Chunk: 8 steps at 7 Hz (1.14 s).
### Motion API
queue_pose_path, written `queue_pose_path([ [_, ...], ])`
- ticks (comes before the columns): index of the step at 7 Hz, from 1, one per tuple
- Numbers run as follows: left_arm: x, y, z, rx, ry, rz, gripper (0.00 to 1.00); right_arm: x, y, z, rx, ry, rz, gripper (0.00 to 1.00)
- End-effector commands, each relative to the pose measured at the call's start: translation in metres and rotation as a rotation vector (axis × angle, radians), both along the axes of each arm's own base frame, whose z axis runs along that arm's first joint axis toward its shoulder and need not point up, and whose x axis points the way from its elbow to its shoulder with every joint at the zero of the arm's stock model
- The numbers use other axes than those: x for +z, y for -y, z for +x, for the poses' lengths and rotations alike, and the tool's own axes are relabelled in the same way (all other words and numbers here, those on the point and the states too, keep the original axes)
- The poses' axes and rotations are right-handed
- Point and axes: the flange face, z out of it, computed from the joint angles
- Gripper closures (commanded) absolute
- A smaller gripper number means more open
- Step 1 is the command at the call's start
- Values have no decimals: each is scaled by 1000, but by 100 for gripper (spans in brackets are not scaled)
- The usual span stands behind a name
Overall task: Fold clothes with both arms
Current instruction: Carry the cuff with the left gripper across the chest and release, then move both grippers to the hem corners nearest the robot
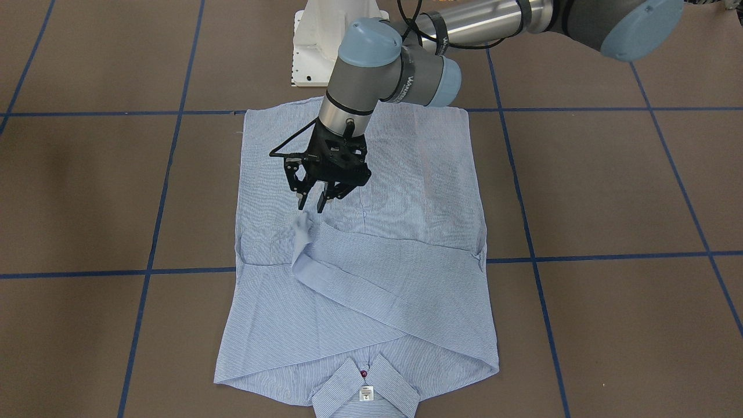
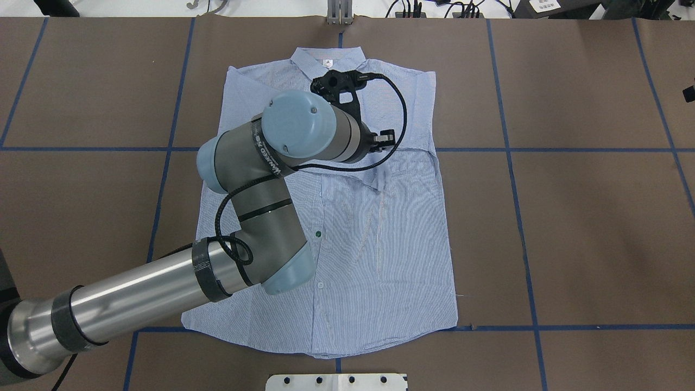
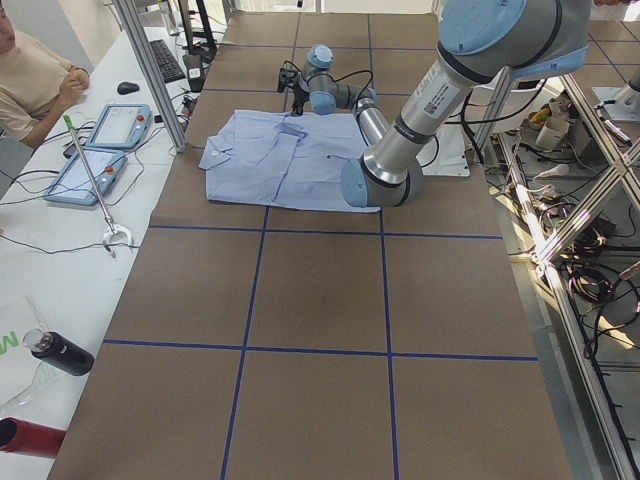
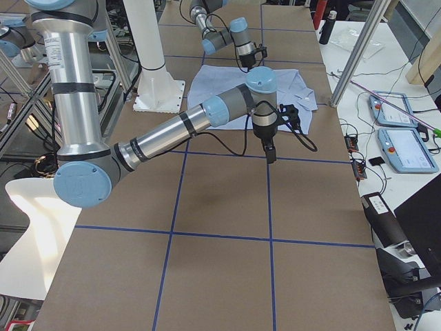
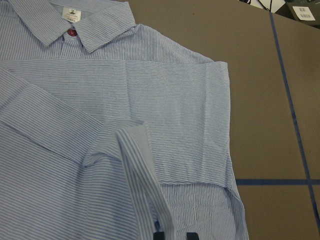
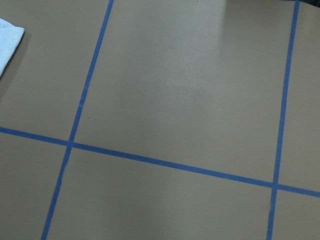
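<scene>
**Left fingers open above the cuff, right fingers unclear**

The shirt (image 1: pixel 406 174) lies flat on the brown table (image 1: pixel 609 186), button side up, with its collar (image 1: pixel 345 386) on the side far from my base. Both sleeves are folded across the chest. My left gripper (image 1: pixel 312 206) hangs just above the raised cuff (image 1: pixel 302 227), fingers apart and holding nothing. My right gripper (image 4: pixel 271 155) is over the table beside the shirt. I cannot tell whether its fingers are open or closed.
</scene>
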Motion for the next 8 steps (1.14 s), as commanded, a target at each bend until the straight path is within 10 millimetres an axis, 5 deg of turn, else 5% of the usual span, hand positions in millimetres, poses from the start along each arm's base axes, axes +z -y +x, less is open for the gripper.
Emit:
queue_pose_path([
  [1,-7,-20,12,17,19,65,0,0,0,0,-1,1,-1,0],
  [3,10,-28,-16,101,109,207,0,-23,-8,-2,106,73,-84,0],
  [5,27,-55,-92,178,189,311,0,-59,-43,-27,155,127,-129,0],
  [6,37,-70,-131,202,181,350,0,-81,-59,-53,173,157,-166,0],
  [8,52,-88,-160,230,167,361,0,-123,-103,-146,265,149,-203,0],
])
